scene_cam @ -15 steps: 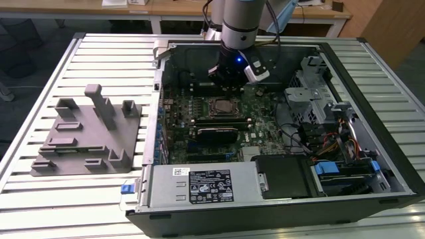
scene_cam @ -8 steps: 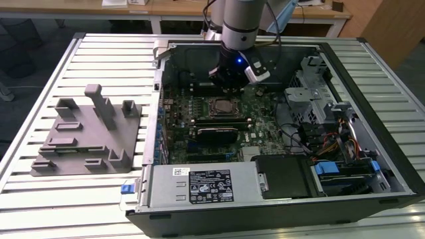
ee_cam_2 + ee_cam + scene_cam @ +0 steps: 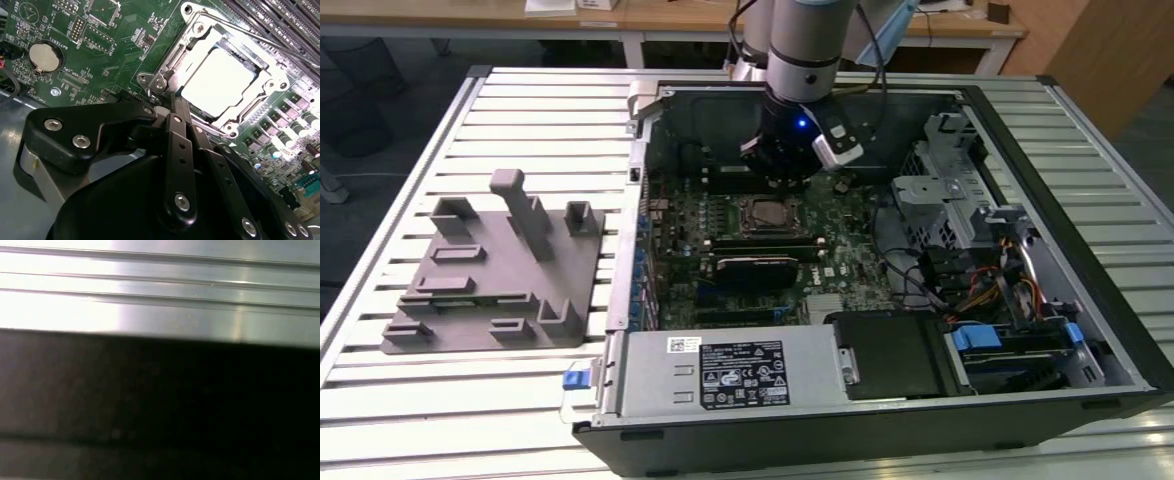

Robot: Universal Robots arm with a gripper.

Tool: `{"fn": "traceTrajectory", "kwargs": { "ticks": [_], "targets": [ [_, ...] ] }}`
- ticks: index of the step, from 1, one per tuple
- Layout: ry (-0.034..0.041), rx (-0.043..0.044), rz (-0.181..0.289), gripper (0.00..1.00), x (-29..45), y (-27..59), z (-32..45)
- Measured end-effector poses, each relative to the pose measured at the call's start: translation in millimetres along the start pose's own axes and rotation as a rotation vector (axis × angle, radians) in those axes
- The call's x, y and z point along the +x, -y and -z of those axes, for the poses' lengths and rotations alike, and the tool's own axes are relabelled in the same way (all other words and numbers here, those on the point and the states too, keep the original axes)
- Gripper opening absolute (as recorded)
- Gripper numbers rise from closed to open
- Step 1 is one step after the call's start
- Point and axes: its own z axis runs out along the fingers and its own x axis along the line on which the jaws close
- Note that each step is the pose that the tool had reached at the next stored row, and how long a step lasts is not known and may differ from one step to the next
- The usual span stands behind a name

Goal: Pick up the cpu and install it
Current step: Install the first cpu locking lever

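1. One robot arm point(image 3: 801, 40), grey and upright, reaches down into an open computer case point(image 3: 1067, 300) that lies on a slatted metal table point(image 3: 534, 120); a blue light glows on its wrist.
2. One gripper point(image 3: 172, 102), black, hangs above the motherboard point(image 3: 854, 215) at the far edge of the socket. In the second wrist view its linked fingers point(image 3: 177, 150) run together to a narrow tip just beside the socket's corner hinge, with no gap between them and nothing held.
3. One cpu point(image 3: 217, 82), pale silver-grey and square, lies flat inside the socket frame point(image 3: 162, 75) on the motherboard, with the bright metal retention frame around it. In the exterior view it is at point(image 3: 765, 212), just below the gripper.
4. One coin cell battery point(image 3: 44, 56), round and silver, sits on the green board, well apart from the socket.
5. One grey plastic fixture point(image 3: 487, 270), with several upright posts and recesses, stands on the table at the exterior view's left of the case.
6. One power supply point(image 3: 734, 370), silver with a dark label, occupies the near side of the case.
7. One bundle of coloured cables point(image 3: 981, 295) lies at the exterior view's right inside the case.
8. One band of bright metal slats point(image 3: 160, 285) above a dark surface appears in the first wrist view.
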Motion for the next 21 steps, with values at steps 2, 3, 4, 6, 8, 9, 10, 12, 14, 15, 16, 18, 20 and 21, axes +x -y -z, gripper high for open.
{"fn": "traceTrajectory", "kwargs": {
  "ticks": [2,3,4,6,8,9,10,12,14,15,16,18,20,21],
  "targets": [
    [0.0002,-0.0092,0.000,0.11,-0.2,0.0,-0.1],
    [0.0003,-0.0147,0.000,0.11,-0.3,0.0,-0.1],
    [0.0006,-0.0221,0.000,0.11,-0.4,0.0,-0.2],
    [0.0015,-0.0368,0.001,0.11,-0.6,-0.1,-0.5],
    [0.0024,-0.0495,0.001,0.11,-0.7,-0.3,-0.6],
    [0.0026,-0.0519,0.001,0.11,-0.7,-0.3,-0.7],
    [0.0023,-0.0519,0.001,0.11,-0.6,-0.2,-0.3],
    [0.0021,-0.0520,0.001,0.11,-0.6,-0.2,1.4],
    [0.0019,-0.0517,0.001,0.11,-0.5,-0.1,4.2],
    [0.0019,-0.0517,0.001,0.11,-0.5,-0.1,5.6],
    [0.0018,-0.0515,0.001,0.11,-0.5,-0.1,6.7],
    [0.0019,-0.0512,0.001,0.11,-0.5,-0.2,7.3],
    [0.0019,-0.0509,0.001,0.11,-0.5,0.6,7.4],
    [0.0018,-0.0508,0.001,0.11,-0.4,2.0,7.4]
  ]
}}
